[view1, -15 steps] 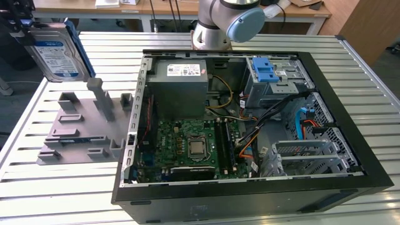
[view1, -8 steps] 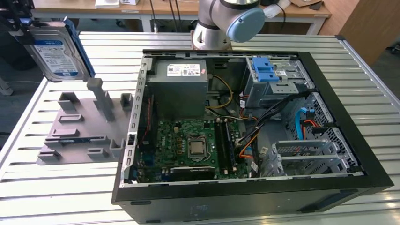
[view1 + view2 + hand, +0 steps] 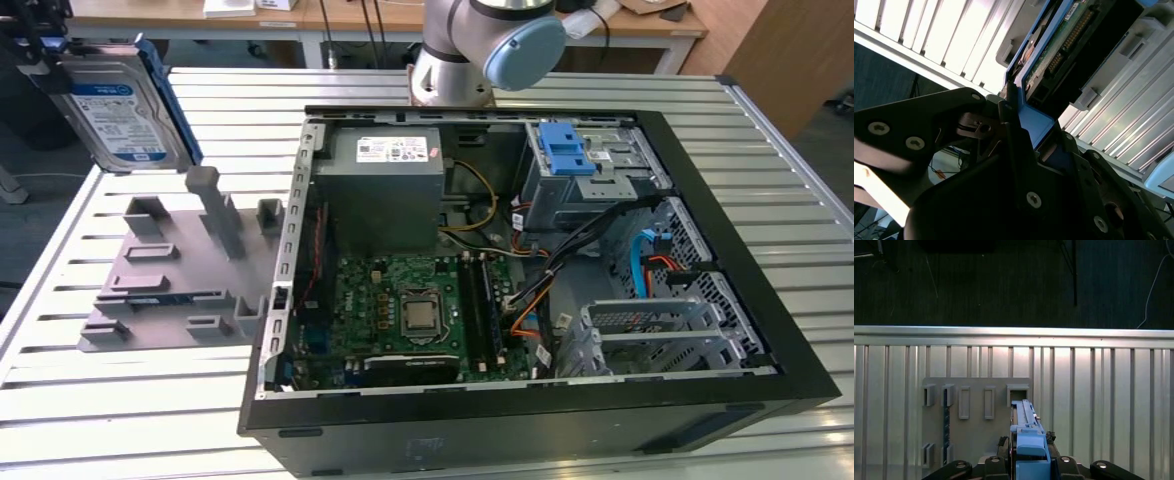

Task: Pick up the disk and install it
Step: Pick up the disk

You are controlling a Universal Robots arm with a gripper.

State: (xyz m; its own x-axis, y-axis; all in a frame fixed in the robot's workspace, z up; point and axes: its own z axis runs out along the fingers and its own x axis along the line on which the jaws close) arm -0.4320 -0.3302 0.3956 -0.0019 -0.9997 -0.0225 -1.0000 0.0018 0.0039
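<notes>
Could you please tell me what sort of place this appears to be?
Probably a robotics lab or test workshop: a robot arm rises behind an open computer case on a slatted metal table, with wooden desks behind.

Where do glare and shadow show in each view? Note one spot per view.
Exterior view: even light, though the inside of the computer case is shaded. Second wrist view: the slats of the table wash out white, while the pincer gripping the disk is nearly black. First wrist view: a bright streak runs along the table edge; the floor beyond is dark.
</notes>
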